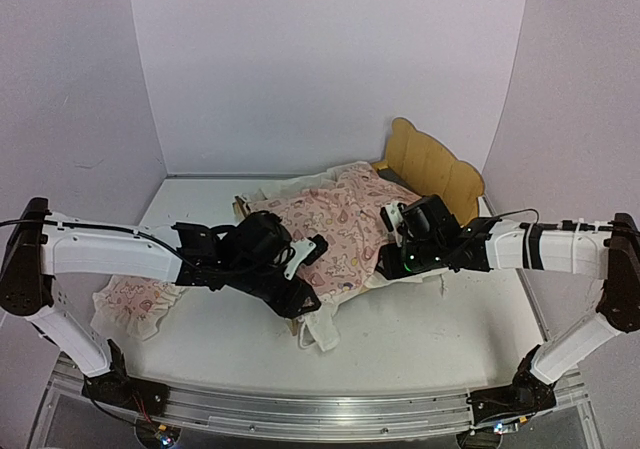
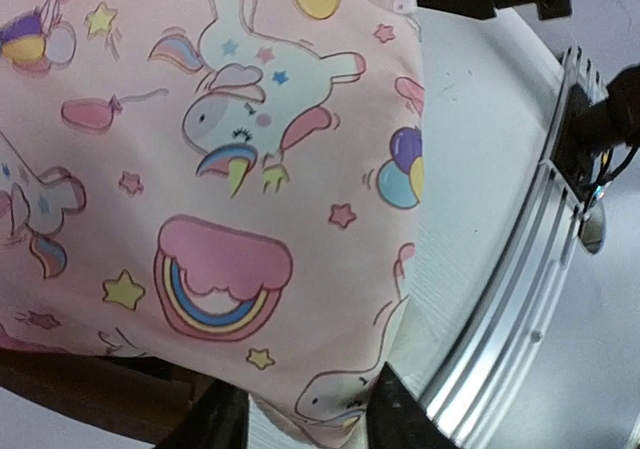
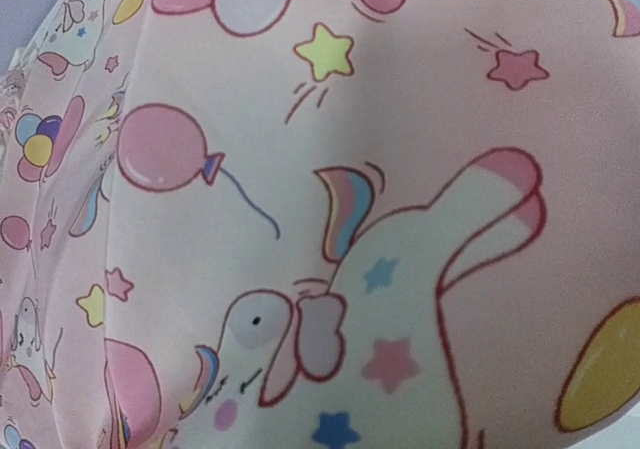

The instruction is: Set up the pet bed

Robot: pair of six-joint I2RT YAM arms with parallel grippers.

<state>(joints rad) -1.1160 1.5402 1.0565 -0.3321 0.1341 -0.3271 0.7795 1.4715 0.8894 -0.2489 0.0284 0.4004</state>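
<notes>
Close under both wrists, limp unicorn blanket [image 3: 300, 119]. Beneath it mid-table, pet bed [image 1: 435, 164]: likely light, stiff plywood; best gripped by a rail. Left gripper [image 2: 300, 419] astride hem, still closing; right gripper [image 1: 392, 224] on blanket: clamped or not, cannot tell.

The left arm [image 1: 100, 251] and right arm [image 1: 560, 249] are white with black joints and cables.

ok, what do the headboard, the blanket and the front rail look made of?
The headboard looks like light plywood or similar sheet wood: matte tan, flat, cut to a wavy outline. The blanket is soft fabric, matte pink with printed unicorns; it drapes and folds. The front rail is probably extruded aluminium: silvery sheen, long straight grooves.
</notes>
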